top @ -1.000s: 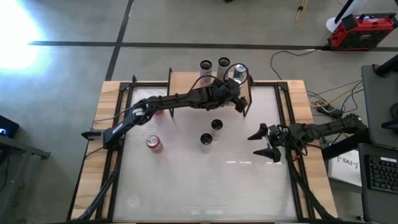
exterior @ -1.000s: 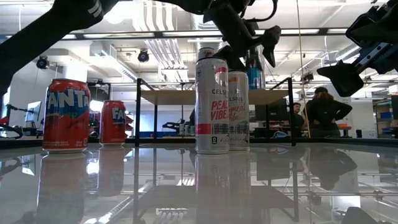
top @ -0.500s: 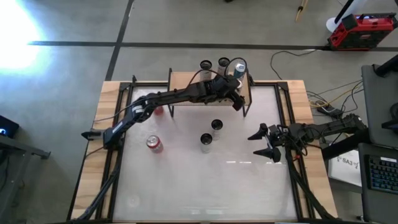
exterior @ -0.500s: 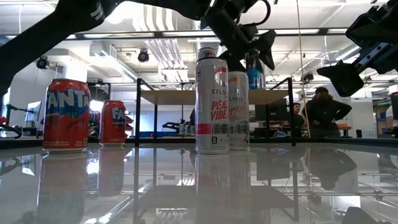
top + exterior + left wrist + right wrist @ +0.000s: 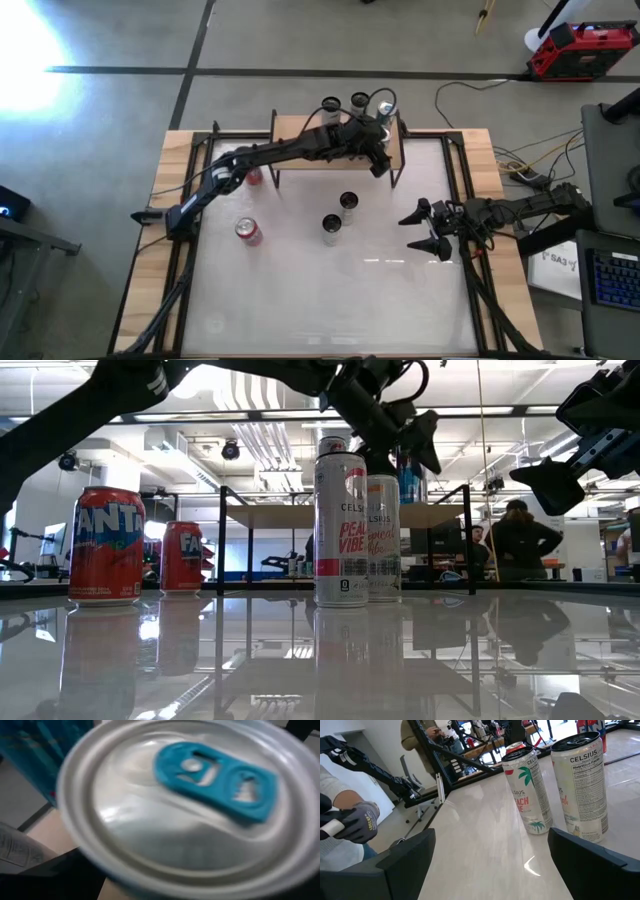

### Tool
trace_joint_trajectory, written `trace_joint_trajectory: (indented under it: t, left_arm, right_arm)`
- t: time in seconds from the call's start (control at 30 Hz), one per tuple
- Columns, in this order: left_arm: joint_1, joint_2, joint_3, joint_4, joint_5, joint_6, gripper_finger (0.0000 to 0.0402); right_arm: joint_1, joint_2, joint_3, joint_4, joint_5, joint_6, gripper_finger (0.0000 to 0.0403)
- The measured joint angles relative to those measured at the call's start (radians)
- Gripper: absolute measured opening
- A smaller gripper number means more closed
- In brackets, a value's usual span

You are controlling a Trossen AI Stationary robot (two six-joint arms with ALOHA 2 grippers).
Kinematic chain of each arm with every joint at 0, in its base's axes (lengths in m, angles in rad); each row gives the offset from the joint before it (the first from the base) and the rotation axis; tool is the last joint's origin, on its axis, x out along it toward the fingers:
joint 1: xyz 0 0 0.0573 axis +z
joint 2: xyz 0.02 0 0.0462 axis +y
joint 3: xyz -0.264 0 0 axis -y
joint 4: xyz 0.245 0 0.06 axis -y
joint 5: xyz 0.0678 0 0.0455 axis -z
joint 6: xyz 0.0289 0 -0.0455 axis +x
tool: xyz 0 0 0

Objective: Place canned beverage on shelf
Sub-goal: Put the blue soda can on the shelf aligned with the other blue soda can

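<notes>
The shelf (image 5: 300,133) stands at the table's far middle, its tan top (image 5: 280,516) on black legs. A blue canned beverage (image 5: 410,478) stands upright on the shelf's right end. Its silver top with a blue tab (image 5: 215,775) fills the left wrist view. My left gripper (image 5: 405,440) is open just above and around the can's top. My right gripper (image 5: 425,228) waits open near the table's right edge, holding nothing. My left gripper stands open at the blue can's top, slanting down from the left side. Whether either finger touches the can, I cannot tell, since the arm and the can hide the fingertips. The can rests on the shelf by its base.
Two tall cans (image 5: 330,105) (image 5: 358,101) stand at the shelf's far edge. Two Celsius cans (image 5: 348,203) (image 5: 331,228) stand mid-table, with two red Fanta cans (image 5: 247,231) (image 5: 255,178) to the left. People (image 5: 518,540) are in the room beyond.
My left gripper has swung a little toward the table's left and far side over the shelf's right end and rolled about its own axis. The blue can has stayed upright on the shelf. My right arm has kept still.
</notes>
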Motion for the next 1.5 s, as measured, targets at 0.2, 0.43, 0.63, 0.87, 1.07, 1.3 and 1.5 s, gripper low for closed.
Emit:
trace_joint_trajectory:
  t: [0.2, 0.43, 0.63, 0.87, 1.07, 1.3, 1.5]
  left_arm:
    - [0.004, 0.000, 0.000, 0.001, 0.000, -0.013, 0.0368]
    - [0.009, 0.000, 0.000, 0.004, 0.000, -0.012, 0.0300]
    - [0.009, 0.000, 0.000, 0.005, 0.000, -0.065, 0.0241]
    - [0.004, 0.000, 0.000, 0.008, -0.052, -0.178, 0.0227]
    - [-0.020, 0.000, -0.001, 0.003, -0.134, -0.210, 0.0236]
    - [-0.048, 0.000, -0.002, 0.029, -0.189, -0.228, 0.0237]
    - [-0.059, 0.000, -0.002, 0.080, -0.219, -0.234, 0.0236]
  right_arm:
    - [0.000, 0.000, 0.000, 0.000, 0.000, 0.000, 0.0370]
    - [0.000, 0.000, 0.000, 0.000, 0.000, 0.000, 0.0370]
    - [0.000, 0.000, 0.000, 0.000, 0.000, 0.000, 0.0370]
    - [0.000, 0.000, 0.000, 0.000, 0.000, 0.000, 0.0370]
    - [0.000, 0.000, 0.000, 0.000, 0.000, 0.000, 0.0370]
    - [0.000, 0.000, 0.000, 0.000, 0.000, 0.000, 0.0370]
    - [0.000, 0.000, 0.000, 0.000, 0.000, 0.000, 0.0370]
